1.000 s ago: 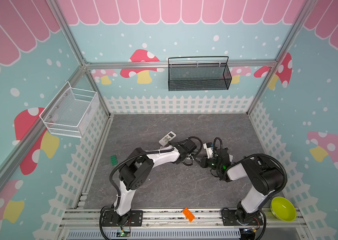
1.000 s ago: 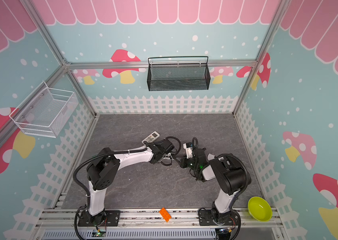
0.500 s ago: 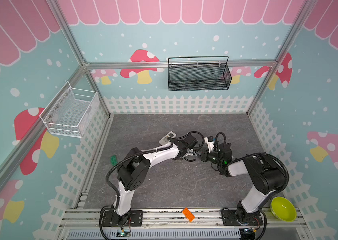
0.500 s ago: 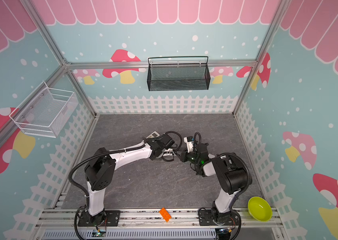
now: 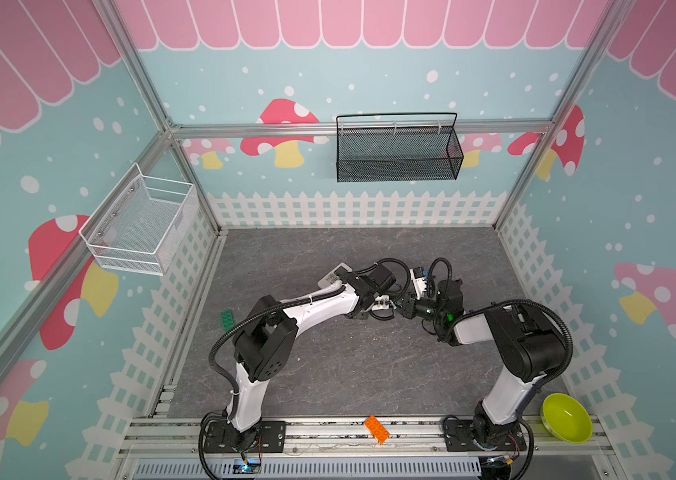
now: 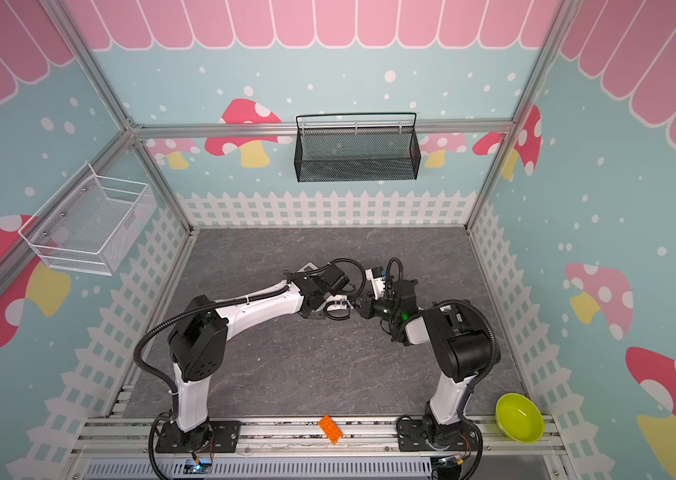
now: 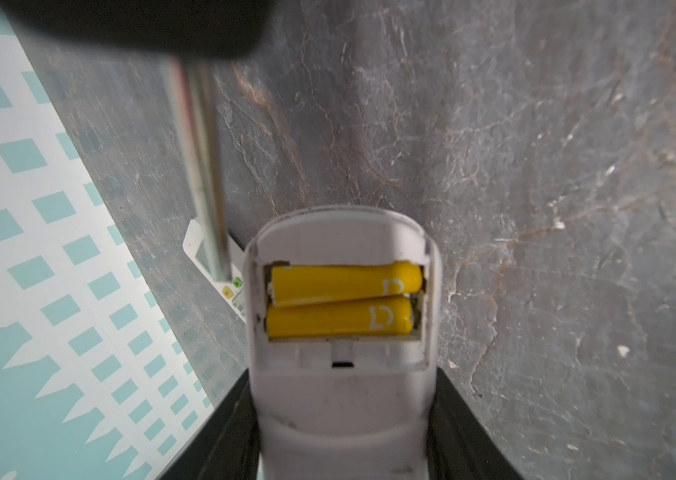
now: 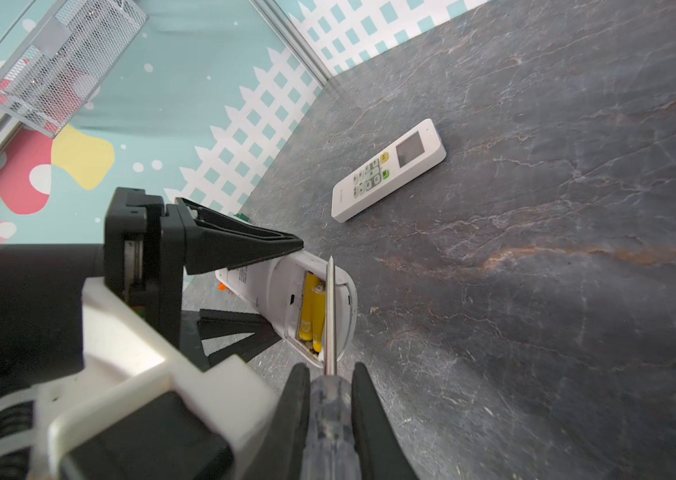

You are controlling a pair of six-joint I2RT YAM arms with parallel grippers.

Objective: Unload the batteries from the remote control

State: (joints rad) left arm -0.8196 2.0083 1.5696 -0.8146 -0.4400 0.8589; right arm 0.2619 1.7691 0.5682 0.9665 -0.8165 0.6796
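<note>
My left gripper (image 7: 342,399) is shut on the white remote control (image 7: 340,232), one black finger on each side. Its battery bay is open, and two yellow batteries (image 7: 340,282) lie side by side inside; the right wrist view also shows these batteries (image 8: 312,307). My right gripper (image 8: 331,374) is shut on the clear handle of a screwdriver (image 8: 330,415). The metal shaft crosses over the open bay, with its tip past the far edge. In both top views the two grippers meet at mid-table, the left gripper (image 5: 388,306) facing the right gripper (image 5: 403,309).
A second white remote (image 8: 388,170) lies face up farther back, partly under my left arm in a top view. Also in view: a green brick (image 5: 227,321) at the left, an orange brick (image 5: 377,430) and green bowl (image 5: 566,417) on the front rail, and wall baskets in black (image 5: 396,149) and white (image 5: 141,226).
Both grippers have risen a little while staying together. My left arm now covers part of the lying remote. Neither grip has changed.
</note>
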